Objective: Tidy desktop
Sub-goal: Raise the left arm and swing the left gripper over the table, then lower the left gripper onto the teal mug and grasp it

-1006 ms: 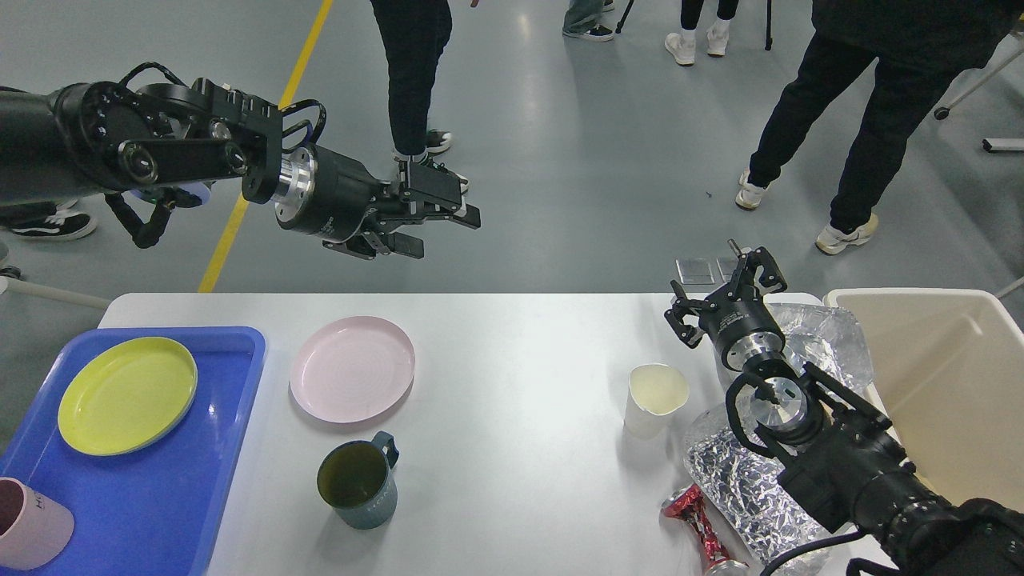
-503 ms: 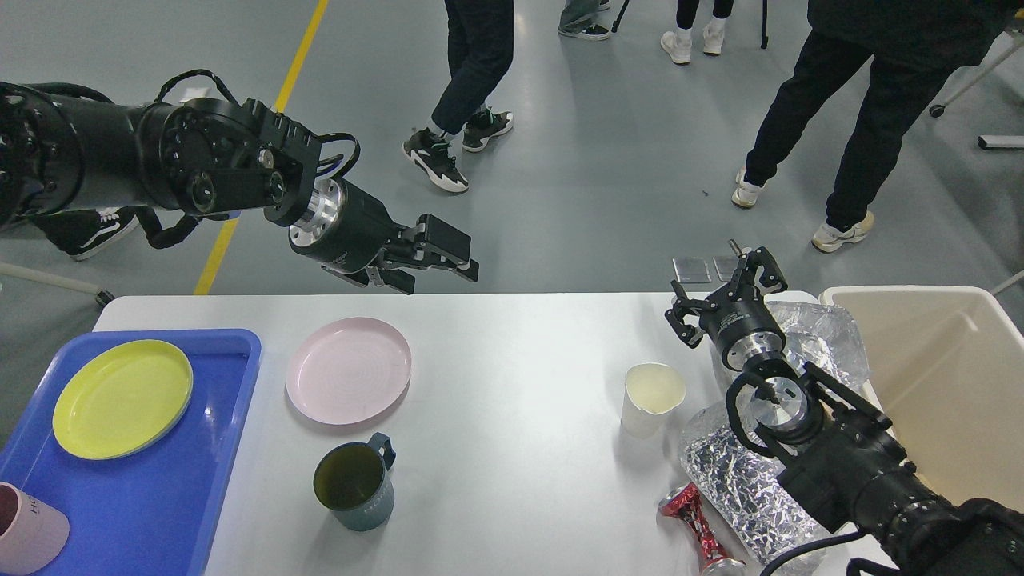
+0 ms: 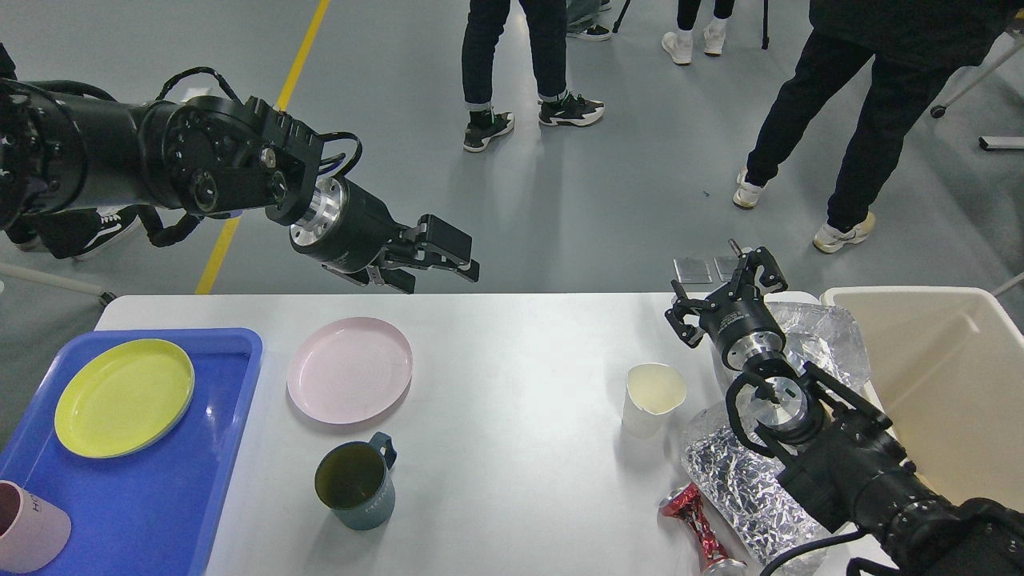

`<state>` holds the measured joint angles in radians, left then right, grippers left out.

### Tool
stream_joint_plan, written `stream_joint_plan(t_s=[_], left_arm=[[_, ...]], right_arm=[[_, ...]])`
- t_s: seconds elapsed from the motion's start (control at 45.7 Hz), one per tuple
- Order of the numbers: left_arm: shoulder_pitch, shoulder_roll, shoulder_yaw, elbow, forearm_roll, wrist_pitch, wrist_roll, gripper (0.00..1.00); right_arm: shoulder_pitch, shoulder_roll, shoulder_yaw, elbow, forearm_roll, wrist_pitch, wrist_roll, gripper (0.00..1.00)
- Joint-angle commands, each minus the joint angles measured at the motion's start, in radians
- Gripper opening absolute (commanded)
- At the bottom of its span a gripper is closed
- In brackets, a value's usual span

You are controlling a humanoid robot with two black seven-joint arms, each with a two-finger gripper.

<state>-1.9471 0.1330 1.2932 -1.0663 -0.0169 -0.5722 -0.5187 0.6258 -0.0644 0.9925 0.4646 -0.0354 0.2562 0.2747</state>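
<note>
The white desktop (image 3: 512, 384) carries a pink plate (image 3: 350, 370), a dark teal mug (image 3: 356, 480), a white paper cup (image 3: 652, 398), a crushed red can (image 3: 696, 520) and crumpled silver foil bags (image 3: 740, 480). My left gripper (image 3: 438, 268) hovers open and empty above the table's far edge, beyond the pink plate. Over the far right corner my right gripper (image 3: 720, 292) stands open, just behind the paper cup and beside the foil, holding nothing.
A blue tray (image 3: 200, 480) at the left holds a yellow plate (image 3: 124, 396) and a pink cup (image 3: 28, 536). A beige bin (image 3: 944, 384) stands at the right edge. People stand on the grey floor beyond the table.
Over the last second my left arm came down and forward toward the table's far edge, then held still. The right arm has not moved. A person behind walked to the right.
</note>
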Motion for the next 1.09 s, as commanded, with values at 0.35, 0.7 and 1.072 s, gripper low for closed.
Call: stream_joint_plan(t_s=[0.35,0.7,1.072], left_arm=[[0.039,-0.019,-0.003,0.000,0.000,0.001,0.000,0.96],[0.080,-0.019,-0.003,0.000,0.000,0.002,0.000,0.96],[0.073,-0.015,-0.003,0.000,-0.002,-0.003,0.000,0.96]], right_arm=[[0.000,0.000,0.000,0.002,0.000,0.000,0.000,1.00],[0.000,0.000,0.000,0.000,0.000,0.002,0.000,1.00],[0.000,0.000,0.000,0.000,0.000,0.000,0.000,1.00]])
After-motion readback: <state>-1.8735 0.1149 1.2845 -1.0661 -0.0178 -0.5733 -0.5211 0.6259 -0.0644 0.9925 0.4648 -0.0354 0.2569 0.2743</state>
